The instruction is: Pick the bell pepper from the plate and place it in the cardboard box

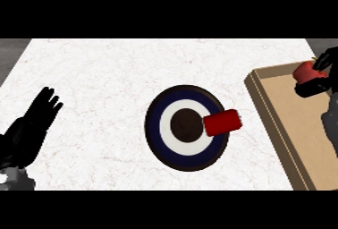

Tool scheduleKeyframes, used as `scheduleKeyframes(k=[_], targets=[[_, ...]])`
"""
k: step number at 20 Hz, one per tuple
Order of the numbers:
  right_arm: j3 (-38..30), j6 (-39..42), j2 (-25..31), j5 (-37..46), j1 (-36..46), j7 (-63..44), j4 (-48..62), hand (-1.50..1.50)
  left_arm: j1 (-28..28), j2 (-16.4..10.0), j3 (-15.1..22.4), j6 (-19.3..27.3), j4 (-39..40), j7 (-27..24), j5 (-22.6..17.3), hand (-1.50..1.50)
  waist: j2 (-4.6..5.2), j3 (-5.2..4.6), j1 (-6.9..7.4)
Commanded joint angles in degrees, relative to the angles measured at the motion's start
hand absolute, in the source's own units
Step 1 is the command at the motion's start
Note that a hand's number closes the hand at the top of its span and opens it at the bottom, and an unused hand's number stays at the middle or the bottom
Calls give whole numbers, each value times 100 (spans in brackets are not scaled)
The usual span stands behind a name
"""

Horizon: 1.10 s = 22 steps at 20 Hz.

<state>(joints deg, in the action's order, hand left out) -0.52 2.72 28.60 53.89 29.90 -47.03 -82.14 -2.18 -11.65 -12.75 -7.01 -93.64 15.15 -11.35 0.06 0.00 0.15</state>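
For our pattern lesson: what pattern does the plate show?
The plate has concentric navy, white, brown rings; head view.

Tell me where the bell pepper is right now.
In the head view, the bell pepper is at the upper right, held in the right hand over the far end of the cardboard box, right of the plate.

Bench [99,76] below me: white top, faint reddish-grey veining, fills most of view. Left edge slants outward toward me; far edge runs straight across. Dark grey surface [12,53] shows beyond far-left corner, again past far-right corner. Red block [221,122], rounded corners, flat upper face, slightly tilted, lies just right of bench middle. Cannot tell what kind of thing it is.
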Motion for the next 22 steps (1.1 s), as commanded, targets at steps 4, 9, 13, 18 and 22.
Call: scheduleKeyframes(k=[4, 9, 13, 18, 22], targets=[[-687, 34, -155, -588, -464, 137, 764, -150, -138, -12, -60, 2, 77, 99, -78, 0, 0, 1, -11], [-561, -511, -525, -623, -1114, 783, 127, -150, 63, -221, -318, -338, 199, -139, -257, 0, -10, -1, -16], [-1014, -1330, -505, -812, -731, 1331, 303, -150, -287, -61, -137, -1, 292, 41, -28, 0, -3, 1, -29], [-1770, -2560, -998, -1402, -1182, 1631, -449, -150, -90, 146, 29, 99, 64, -16, 82, 0, -27, 7, -119], [-2305, -2653, -1026, -2084, -1477, 1823, -873, -150, 60, -147, -185, -169, -130, 271, -211, 0, -26, 3, -58]])
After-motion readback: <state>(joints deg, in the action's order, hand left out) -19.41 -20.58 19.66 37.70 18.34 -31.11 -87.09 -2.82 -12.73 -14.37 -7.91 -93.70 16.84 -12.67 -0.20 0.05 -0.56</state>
